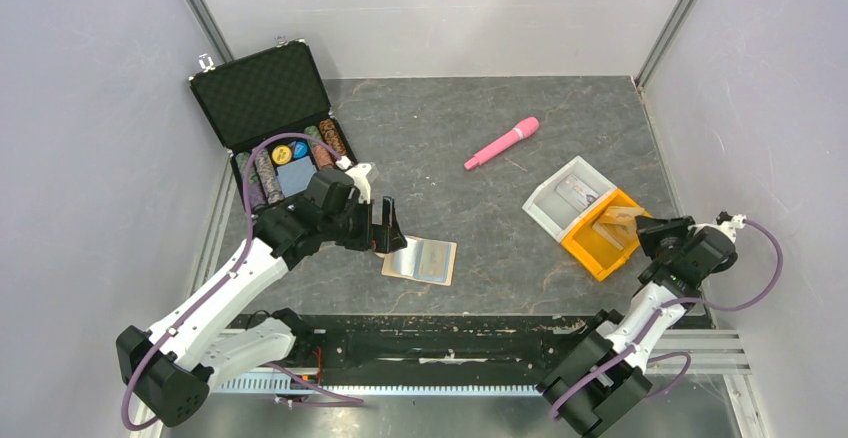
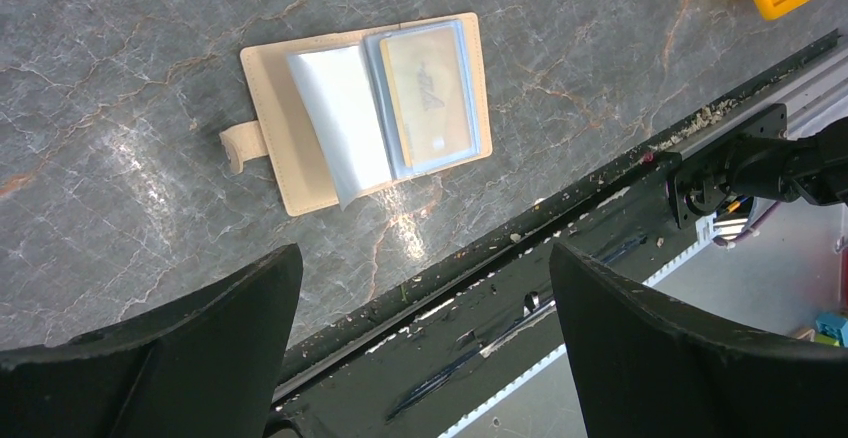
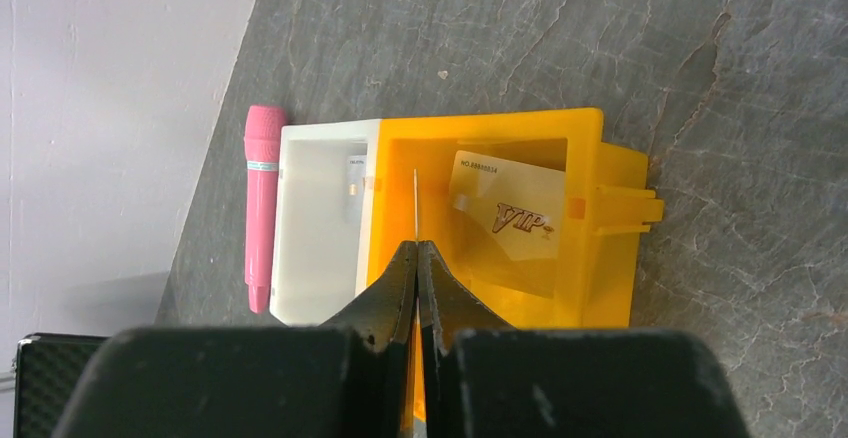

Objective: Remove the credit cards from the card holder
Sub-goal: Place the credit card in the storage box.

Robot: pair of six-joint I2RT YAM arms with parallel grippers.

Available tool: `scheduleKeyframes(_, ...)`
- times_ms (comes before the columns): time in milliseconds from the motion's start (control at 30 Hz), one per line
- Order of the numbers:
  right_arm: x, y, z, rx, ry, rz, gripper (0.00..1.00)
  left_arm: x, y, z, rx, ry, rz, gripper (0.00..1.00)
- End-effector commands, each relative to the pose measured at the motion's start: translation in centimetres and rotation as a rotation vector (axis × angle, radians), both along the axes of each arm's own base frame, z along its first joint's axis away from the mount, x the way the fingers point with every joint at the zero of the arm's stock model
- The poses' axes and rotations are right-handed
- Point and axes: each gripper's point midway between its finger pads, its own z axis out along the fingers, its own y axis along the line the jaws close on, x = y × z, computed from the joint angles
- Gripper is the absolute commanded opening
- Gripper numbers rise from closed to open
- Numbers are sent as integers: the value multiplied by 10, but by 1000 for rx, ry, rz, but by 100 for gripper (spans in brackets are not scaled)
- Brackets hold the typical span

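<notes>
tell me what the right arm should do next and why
Probably open the right gripper and let go of the card it pinches edge-on: it hangs over the orange tray, where a VIP card already lies.

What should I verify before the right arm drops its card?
1. Grip: right gripper jaws shut on the held card, seen edge-on: ok.
2. Drop spot: held card above the orange tray: ok.
3. Tray contents: VIP card lying inside: ok.
4. The card holder lies open: ok.
5. Holder emptied: not ok, a sleeved card is inside.
6. The left gripper jaws open, empty: ok.
</notes>
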Motion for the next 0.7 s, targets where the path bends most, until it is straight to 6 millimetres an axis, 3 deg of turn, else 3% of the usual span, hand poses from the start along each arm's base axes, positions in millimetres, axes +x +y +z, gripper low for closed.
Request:
scheduleKeyframes(0,5,-12,12,-56,-59,-35,0,6,2,16,4,-76,-14,100)
scheduleKeyframes(333,7,-15,-11,-13,-68,-62,0,7,3,15,11,-77,-9,100)
scheduleKeyframes(667,7,-20,-20,-17,-58,-88,0,6,3,16,10,-76,-10,100)
